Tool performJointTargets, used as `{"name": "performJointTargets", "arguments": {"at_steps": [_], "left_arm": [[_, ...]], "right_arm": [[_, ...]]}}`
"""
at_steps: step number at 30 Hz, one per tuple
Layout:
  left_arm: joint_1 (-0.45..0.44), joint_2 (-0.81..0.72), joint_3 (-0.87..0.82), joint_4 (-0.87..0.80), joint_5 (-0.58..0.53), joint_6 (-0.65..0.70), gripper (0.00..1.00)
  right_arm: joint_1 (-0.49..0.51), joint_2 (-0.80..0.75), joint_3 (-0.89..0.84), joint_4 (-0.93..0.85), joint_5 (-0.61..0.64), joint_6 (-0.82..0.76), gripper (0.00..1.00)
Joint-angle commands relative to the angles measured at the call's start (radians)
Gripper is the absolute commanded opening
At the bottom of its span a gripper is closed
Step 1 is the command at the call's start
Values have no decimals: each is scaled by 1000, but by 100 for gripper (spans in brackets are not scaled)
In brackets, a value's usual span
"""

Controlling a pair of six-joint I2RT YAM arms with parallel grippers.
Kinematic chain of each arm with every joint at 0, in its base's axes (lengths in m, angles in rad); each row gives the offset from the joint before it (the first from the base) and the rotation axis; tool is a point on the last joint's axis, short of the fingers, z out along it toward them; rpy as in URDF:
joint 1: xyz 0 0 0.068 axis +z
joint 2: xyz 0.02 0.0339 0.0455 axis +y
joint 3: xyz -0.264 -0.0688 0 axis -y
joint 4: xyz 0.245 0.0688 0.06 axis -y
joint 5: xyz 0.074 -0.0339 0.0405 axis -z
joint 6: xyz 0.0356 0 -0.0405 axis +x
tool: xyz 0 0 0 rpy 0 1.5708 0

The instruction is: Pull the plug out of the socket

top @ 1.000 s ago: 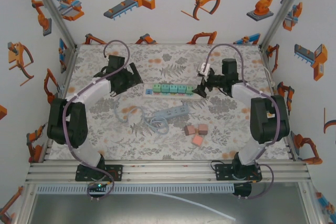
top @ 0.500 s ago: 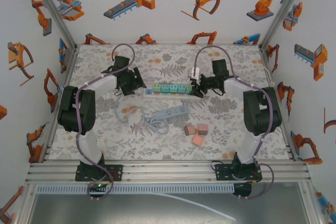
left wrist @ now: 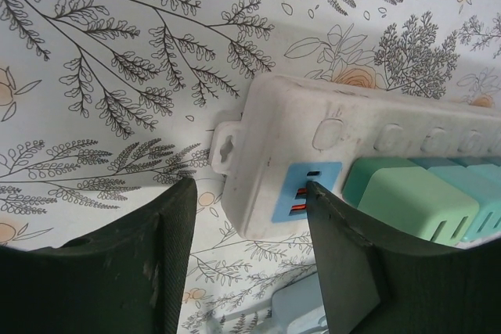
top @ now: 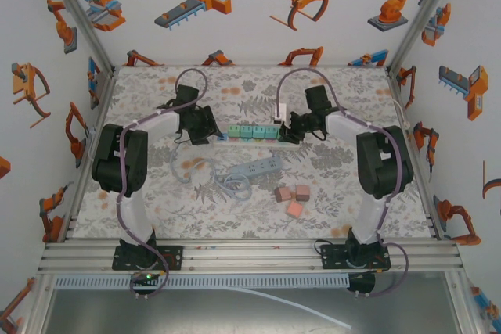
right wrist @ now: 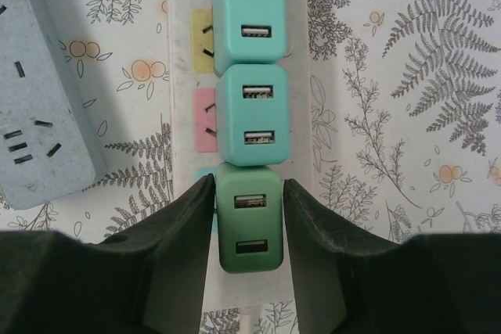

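Note:
A white power strip (top: 227, 132) lies across the table's middle with several green plugs (top: 257, 131) in a row. The darkest green plug (right wrist: 249, 228) sits at the strip's right end. My right gripper (right wrist: 248, 180) has a finger on each of its sides, closing on it. My left gripper (left wrist: 250, 185) is open at the strip's left end (left wrist: 266, 138), one finger on the mat and the other over the empty blue socket (left wrist: 307, 193). From above, the left gripper (top: 210, 132) and right gripper (top: 286, 131) face each other along the strip.
A blue-grey power strip (top: 258, 167) with a coiled cable (top: 228, 183) lies just in front, and its end (right wrist: 39, 115) sits close beside my right fingers. Three pink blocks (top: 292, 195) rest nearer the front. Enclosure walls (top: 63, 115) border the mat.
Both arms swung inward to the white strip. The left gripper reached its left end and the right gripper came onto the end plug.

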Motion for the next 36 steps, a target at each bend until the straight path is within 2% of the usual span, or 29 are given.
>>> {"name": "performJointTargets", "arguments": {"at_steps": [1, 13, 20, 28, 32, 36], "left_arm": [[-11, 24, -16, -69, -41, 32, 56], [-36, 33, -11, -90, -105, 43, 55], [-68, 26, -22, -93, -229, 38, 54], [-70, -19, -46, -61, -247, 28, 55], [-70, -59, -44, -61, -250, 28, 58], [-69, -115, -33, -67, -251, 30, 59]], "right_arm": [[11, -22, 42, -48, -16, -25, 38], [21, -39, 106, -111, -43, -26, 27], [22, -41, 135, -160, -56, -23, 26], [21, -70, 130, -160, -59, -20, 26], [22, -114, 115, -111, -60, 53, 26], [21, -194, 39, 47, -61, 206, 25]]}}
